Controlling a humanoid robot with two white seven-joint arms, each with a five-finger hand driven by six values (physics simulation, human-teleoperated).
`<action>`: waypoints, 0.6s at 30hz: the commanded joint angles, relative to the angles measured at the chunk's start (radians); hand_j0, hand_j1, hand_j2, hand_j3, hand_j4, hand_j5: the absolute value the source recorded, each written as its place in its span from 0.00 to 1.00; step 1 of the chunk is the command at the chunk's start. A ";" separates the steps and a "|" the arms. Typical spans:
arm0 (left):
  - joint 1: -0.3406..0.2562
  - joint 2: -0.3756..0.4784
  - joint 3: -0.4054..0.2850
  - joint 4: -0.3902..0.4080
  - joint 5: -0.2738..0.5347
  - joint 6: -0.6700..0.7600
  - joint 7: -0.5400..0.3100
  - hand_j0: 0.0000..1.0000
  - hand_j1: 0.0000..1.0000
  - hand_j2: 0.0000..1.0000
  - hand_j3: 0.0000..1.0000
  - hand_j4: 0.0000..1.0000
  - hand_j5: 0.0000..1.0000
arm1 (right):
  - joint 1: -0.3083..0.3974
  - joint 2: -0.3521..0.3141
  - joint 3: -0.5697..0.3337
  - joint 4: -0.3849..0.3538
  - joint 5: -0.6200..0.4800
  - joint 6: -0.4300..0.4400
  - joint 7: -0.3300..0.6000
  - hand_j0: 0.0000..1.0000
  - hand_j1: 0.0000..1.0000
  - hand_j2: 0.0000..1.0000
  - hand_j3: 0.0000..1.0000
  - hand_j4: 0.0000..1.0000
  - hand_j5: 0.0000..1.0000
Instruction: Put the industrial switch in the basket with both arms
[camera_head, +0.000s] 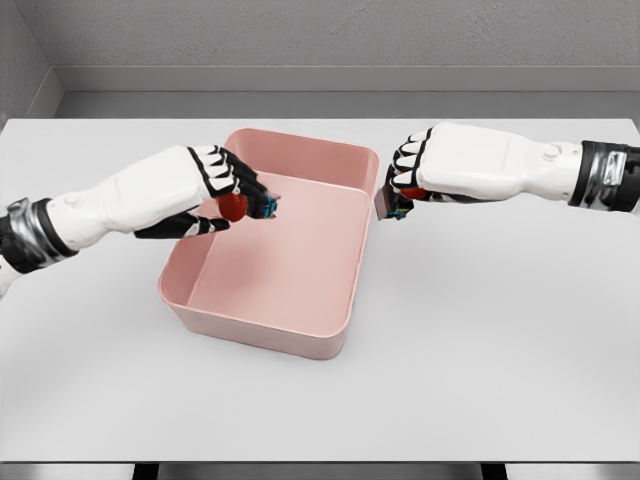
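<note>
**Two switches held at the basket's edges, neither yet released**

Two small objects are seen, one in each robot hand, and both are taken to be industrial switches. The left robot hand (240, 200) is curled around a switch with a red knob and a bluish body (245, 206), held above the basket's interior near its left wall. The right robot hand (405, 180) is closed into a fist over a dark switch with a red part (393, 203), held just outside the basket's right rim, over the counter (500, 330).

The main risk is judged to lie on the right side: if that switch is released where it hangs, it is likely to strike the rim or fall onto the counter outside the pink basket (255, 325), since it has not been carried clear over the wall. A lesser risk is seen on the left, where the switch is gripped mostly at the fingertips; a slip could let it drop early, though it would probably land inside. A knuckle or wrist catching the rim could also nudge the light basket sideways. How firmly either switch is seated cannot be told, as the fingers hide much of both.

By count: two switches, one basket, two robot hands, one counter. Nothing is seen lying in the basket.
</note>
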 joint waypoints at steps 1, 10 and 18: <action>0.000 -0.008 -0.005 -0.020 0.007 0.002 0.003 1.00 1.00 1.00 1.00 1.00 1.00 | -0.002 0.000 -0.001 0.000 -0.007 0.002 -0.001 0.46 0.46 0.46 0.46 0.46 0.46; -0.015 0.030 0.045 -0.020 0.010 0.002 0.001 1.00 1.00 1.00 1.00 1.00 1.00 | -0.008 0.041 0.001 0.005 0.004 0.002 -0.001 0.46 0.46 0.46 0.46 0.46 0.46; 0.089 0.174 0.165 0.058 0.111 0.002 0.003 1.00 1.00 1.00 1.00 1.00 1.00 | -0.011 0.107 0.004 0.008 0.005 0.002 0.033 0.46 0.46 0.46 0.46 0.46 0.46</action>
